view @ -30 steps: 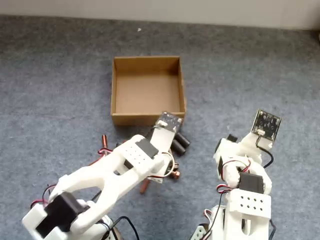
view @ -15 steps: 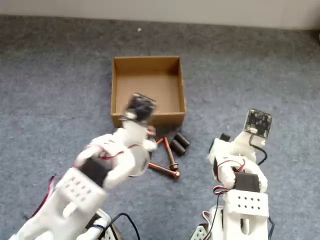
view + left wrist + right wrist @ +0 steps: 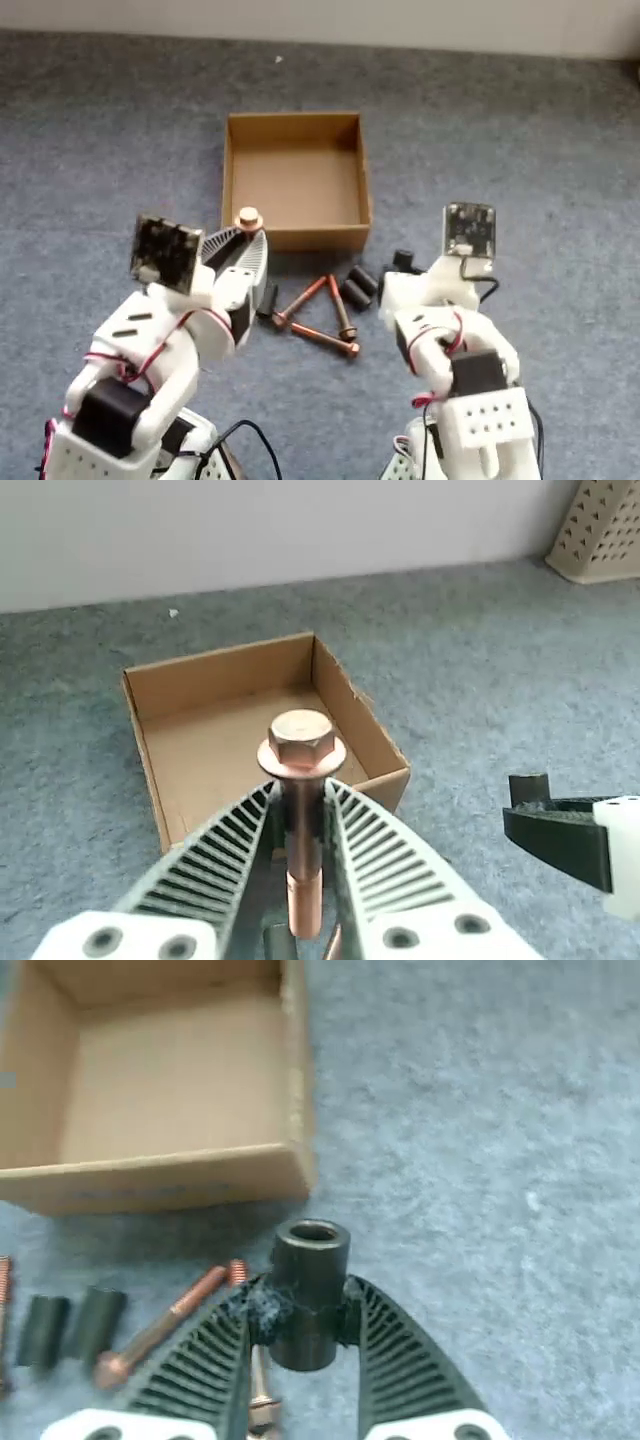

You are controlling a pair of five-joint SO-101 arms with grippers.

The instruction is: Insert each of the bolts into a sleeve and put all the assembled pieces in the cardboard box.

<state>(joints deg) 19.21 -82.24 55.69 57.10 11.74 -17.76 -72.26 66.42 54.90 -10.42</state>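
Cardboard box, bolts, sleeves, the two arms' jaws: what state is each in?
cardboard box: open, empty
held bolt: upright, head up, bare
left gripper: jaws shut on held bolt
held sleeve: upright, bore empty
right gripper: jaws shut on held sleeve
loose bolts: lying flat, bare
loose sleeves: lying flat on carpet

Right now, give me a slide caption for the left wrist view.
Left gripper clamps a copper bolt by its shank, with the empty cardboard box beyond.

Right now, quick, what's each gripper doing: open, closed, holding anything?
Left gripper: closed, holding a copper bolt with its head up.
Right gripper: closed, holding a black sleeve upright.
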